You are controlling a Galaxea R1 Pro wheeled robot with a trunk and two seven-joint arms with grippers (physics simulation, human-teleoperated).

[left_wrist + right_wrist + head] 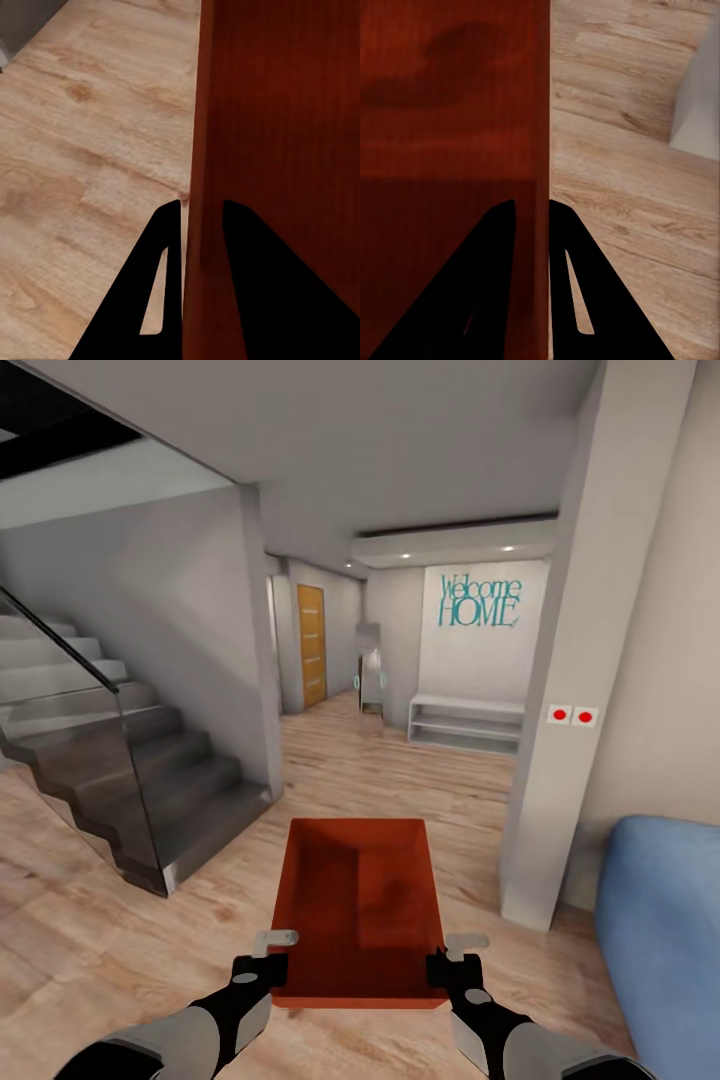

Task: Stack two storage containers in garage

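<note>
While we roll through the living room, we carry one orange-red bin point(358, 905) out in front of us, clear of the light wood floor point(120, 950). Our left gripper point(268, 965) is clamped over the bin's left wall near the corner closest to us, and our right gripper point(448, 965) is clamped over the right wall the same way. In the left wrist view, one finger point(142, 300) sits outside the wall and the other inside, with the wall pinched between them; the right wrist view shows the same straddle on the opposite wall. Holding both side walls at matching spots seems meant to keep the wide bin level and stop it twisting, and holding it well forward keeps it off our trunk.

For room to move, a staircase point(130, 780) with a glass rail stands to our left, and a pale pillar point(570, 740) with two red buttons stands just right of the bin's far corner, with a blue sofa point(665, 930) to the right of it and nearer to us. Between stairs and pillar the plank floor opens toward a hall with a white bench point(466, 723) and a wooden door point(311, 645). We judge the right side the tighter one, so the bin's right edge needs watching as we pass the pillar.
</note>
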